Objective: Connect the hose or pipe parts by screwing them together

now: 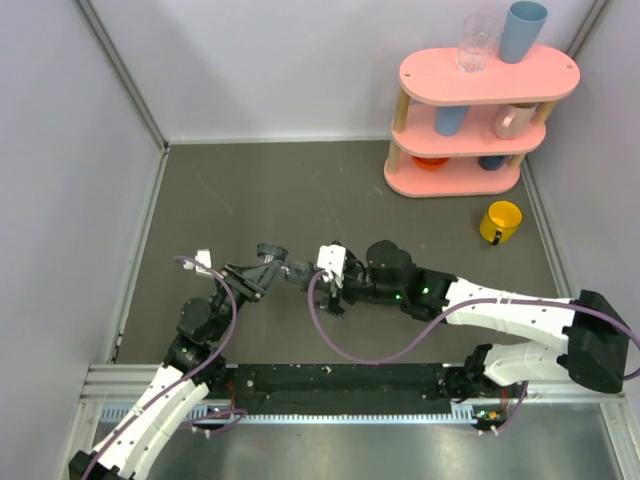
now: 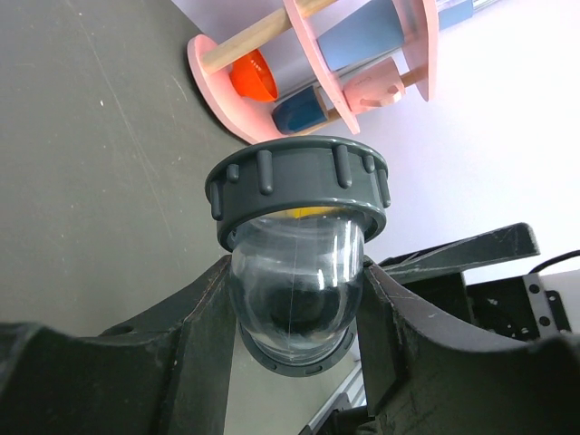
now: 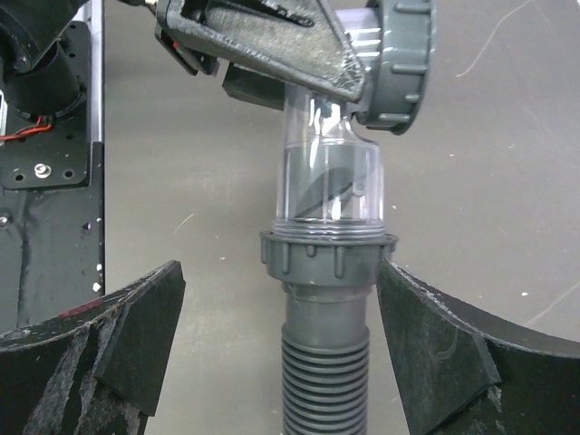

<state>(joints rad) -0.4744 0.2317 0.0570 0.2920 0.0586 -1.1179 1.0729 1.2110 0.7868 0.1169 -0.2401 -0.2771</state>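
Right wrist: my right tool [image 3: 281,272] gapes empty either side of the nut [image 3: 328,258] joining hose [image 3: 324,381] to elbow [image 3: 328,186], which my left tool [image 2: 296,299] clamps above the counter [image 1: 300,190]. Seemingly between turns; next I must close squarely on that nut and twist.

Top view: from high above and behind the arm bases, looking down over the whole worktop [image 1: 300,190] to the pink shelf [image 1: 560,78] at far right. Left wrist: very close, looking out between the left fingers [image 2: 181,335] past the elbow fitting [image 2: 294,281] to that same shelf. Right wrist: close, looking between the right fingers [image 3: 136,335] along the hose [image 3: 324,381] at the same fitting, from the opposite side.
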